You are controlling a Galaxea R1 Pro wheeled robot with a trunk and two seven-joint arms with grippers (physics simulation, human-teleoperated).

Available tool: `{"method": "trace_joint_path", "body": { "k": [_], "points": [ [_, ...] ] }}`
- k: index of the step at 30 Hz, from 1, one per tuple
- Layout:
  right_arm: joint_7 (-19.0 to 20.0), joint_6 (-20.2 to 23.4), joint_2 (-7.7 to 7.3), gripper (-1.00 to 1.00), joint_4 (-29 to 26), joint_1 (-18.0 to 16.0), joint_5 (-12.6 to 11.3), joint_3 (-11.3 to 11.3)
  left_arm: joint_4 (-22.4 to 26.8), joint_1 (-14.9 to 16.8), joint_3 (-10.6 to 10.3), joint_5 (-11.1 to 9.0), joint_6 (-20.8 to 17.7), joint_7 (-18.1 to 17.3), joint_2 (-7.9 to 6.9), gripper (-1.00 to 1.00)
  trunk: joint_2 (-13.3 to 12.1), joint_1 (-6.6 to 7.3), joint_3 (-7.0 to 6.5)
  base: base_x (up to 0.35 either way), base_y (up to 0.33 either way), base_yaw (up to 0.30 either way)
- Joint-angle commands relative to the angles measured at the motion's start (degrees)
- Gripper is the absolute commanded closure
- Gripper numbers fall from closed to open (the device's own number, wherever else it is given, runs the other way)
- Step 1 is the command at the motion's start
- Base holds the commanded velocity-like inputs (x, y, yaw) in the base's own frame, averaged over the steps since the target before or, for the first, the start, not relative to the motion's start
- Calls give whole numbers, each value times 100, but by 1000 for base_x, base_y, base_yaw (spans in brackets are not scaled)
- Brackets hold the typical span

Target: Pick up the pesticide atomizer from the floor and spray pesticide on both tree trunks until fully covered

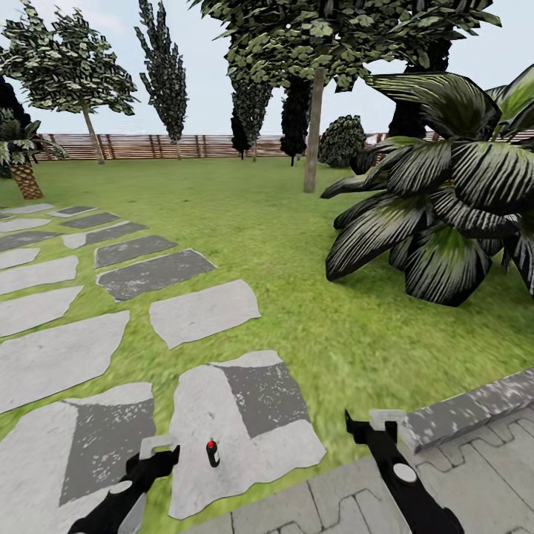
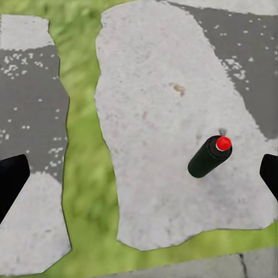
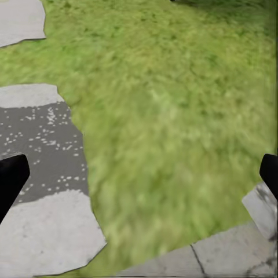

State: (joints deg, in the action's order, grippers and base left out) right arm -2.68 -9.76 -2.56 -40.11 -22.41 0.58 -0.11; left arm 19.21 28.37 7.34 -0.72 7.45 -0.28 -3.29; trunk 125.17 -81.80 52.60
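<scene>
The pesticide atomizer (image 1: 213, 452) is a small dark bottle with a red cap, standing upright on a whitish stone slab (image 1: 245, 445) of the floor. My left gripper (image 1: 159, 453) hangs open just to its left, apart from it. In the left wrist view the atomizer (image 2: 210, 156) lies off centre, close to one black fingertip (image 2: 270, 174). My right gripper (image 1: 371, 426) is open and empty over grass. One tree with a straight bare trunk (image 1: 314, 130) stands far ahead. A second, thinner trunk (image 1: 93, 135) rises at the far left by the fence.
Grey stepping slabs (image 1: 59, 356) cover the left of the lawn. A big dark-leaved plant (image 1: 437, 222) fills the right side. A stone kerb (image 1: 475, 404) and paving lie by my right arm. A scaly palm (image 1: 26, 182) and a brown slat fence (image 1: 156, 146) are far off.
</scene>
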Motion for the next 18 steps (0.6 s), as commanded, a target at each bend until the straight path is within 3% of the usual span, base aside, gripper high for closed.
{"method": "trace_joint_path", "body": {
  "k": [1,7,18],
  "points": [
    [-64,138,-8,-100,3,-63,5,2,6,-1,6,-7,8,12,-8,-100,2,1,5,0,0,0],
    [-126,380,-43,-100,27,-162,10,9,28,-39,37,-7,2,-2,-88,-100,2,1,5,45,-30,0],
    [-136,385,-35,-100,225,-167,4,11,24,-40,48,-47,-7,9,-102,-100,2,1,5,253,-182,0]
  ]
}}
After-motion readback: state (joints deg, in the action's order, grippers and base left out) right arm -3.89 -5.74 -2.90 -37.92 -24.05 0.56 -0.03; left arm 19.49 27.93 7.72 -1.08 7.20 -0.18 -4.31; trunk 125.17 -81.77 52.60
